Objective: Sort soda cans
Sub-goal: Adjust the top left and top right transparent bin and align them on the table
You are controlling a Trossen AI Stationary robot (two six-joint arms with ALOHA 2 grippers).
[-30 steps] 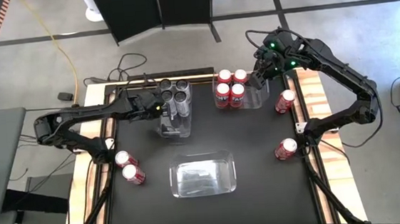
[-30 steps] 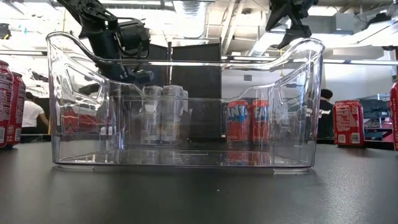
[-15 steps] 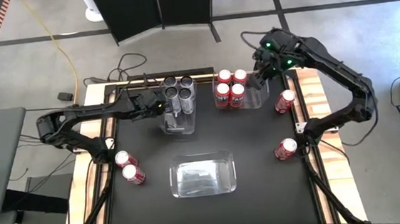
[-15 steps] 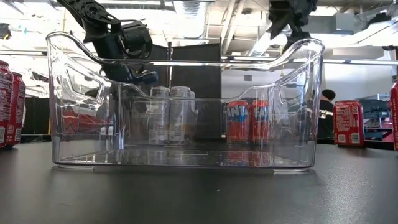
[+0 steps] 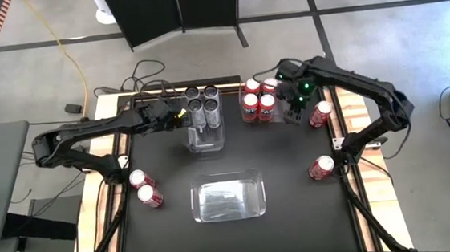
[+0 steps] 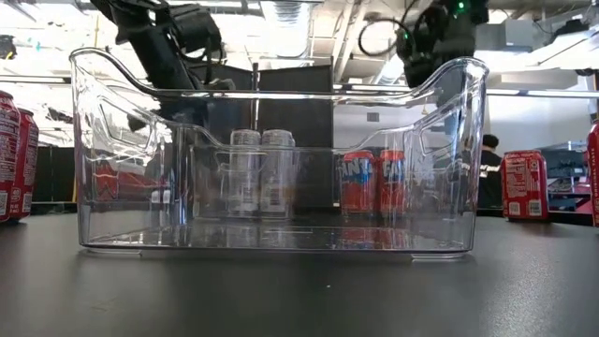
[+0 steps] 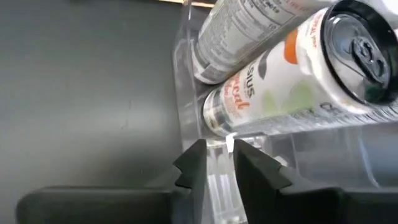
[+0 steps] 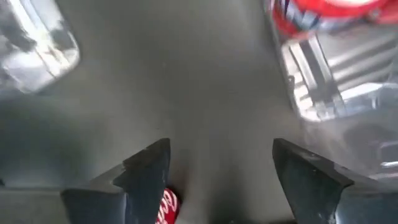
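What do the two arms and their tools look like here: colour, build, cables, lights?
Both arms are dark, slim, jointed links rising from bases at the table's side edges. The right tool sits below a wrist showing small green lights and a looping black cable. The left tool has a small yellow-green spot at its wrist. In the wrist views each tool has two matte black fingers with angular, stepped tips.

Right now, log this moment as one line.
left pincer: opening at wall of clear plastic bin of silver-grey metal cans | right pincer: open, beside second clear bin of red metal cans
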